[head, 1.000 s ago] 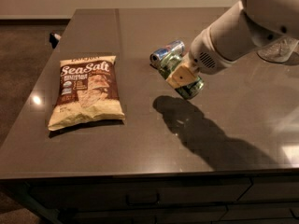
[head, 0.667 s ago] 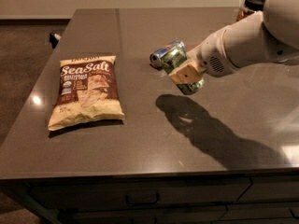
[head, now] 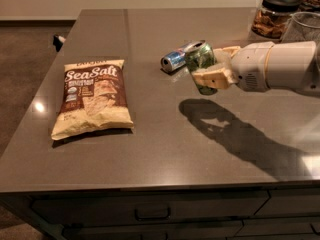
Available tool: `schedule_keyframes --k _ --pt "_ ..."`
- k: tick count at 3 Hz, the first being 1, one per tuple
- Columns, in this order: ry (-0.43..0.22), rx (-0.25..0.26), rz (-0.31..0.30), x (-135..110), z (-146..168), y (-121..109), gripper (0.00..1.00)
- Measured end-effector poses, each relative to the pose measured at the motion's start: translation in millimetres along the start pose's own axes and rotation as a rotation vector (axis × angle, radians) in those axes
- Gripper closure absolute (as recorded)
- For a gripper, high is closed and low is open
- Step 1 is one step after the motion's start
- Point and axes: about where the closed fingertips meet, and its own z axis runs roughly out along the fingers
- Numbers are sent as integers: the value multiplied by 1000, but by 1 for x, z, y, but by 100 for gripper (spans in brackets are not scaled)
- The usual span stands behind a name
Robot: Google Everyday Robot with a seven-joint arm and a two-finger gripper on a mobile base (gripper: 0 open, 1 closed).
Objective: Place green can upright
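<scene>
The green can (head: 200, 59), mottled green and white with a silver top, is held nearly upright in the air above the dark table (head: 150, 149). My gripper (head: 212, 66) comes in from the right on a white arm and is shut on the can, its tan fingers (head: 210, 77) clasping the can's side. The can's shadow falls on the table below and to the right. A slimmer blue and silver can (head: 175, 59) lies on its side on the table just left of and behind the green can.
A Sea Salt snack bag (head: 94, 97) lies flat on the table's left half. Glass jars (head: 272, 14) stand at the back right corner. The table's front edge runs along the bottom, with drawers (head: 150, 211) below.
The arm has swung level and the green can has turned from tilted to nearly upright, still held above the table. The blue can and bag have not moved.
</scene>
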Motion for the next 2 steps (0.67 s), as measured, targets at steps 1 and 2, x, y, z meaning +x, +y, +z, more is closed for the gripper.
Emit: schedule_keyframes --k 1,2 --pt "-117 3 21 19 -7 -7 100" --pt "-191 -1 41 37 -10 -7 100"
